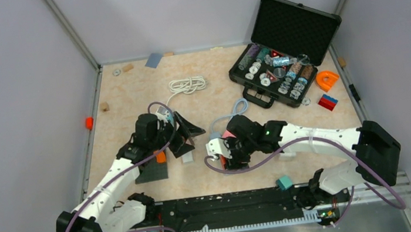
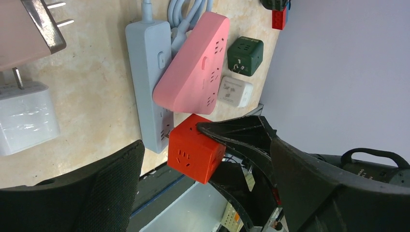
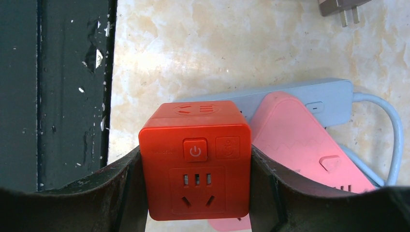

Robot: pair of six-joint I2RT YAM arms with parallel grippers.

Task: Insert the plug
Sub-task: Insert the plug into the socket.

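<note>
Left: a white plug adapter (image 2: 26, 118) lies on the surface (image 3: 193, 48), one prong showing. Beside it I have the left pincer (image 1: 187, 137) spread wide, holding nothing. Centre: my right pincer (image 3: 196, 154) clamps a red cube socket (image 3: 195, 193) by two opposite sides, power button toward the wrist camera. Right: a pink power strip (image 2: 193, 67) lies partly over a grey-blue power strip (image 2: 147, 72).

No words or numbers can be read. The red cube (image 3: 196, 166) has a power sign on its button (image 3: 195, 151). The square mark beside the button and the faint embossed line to its left are too dim to make out. The pink strip (image 3: 300, 140) bears faint wavy embossing, unreadable.
</note>
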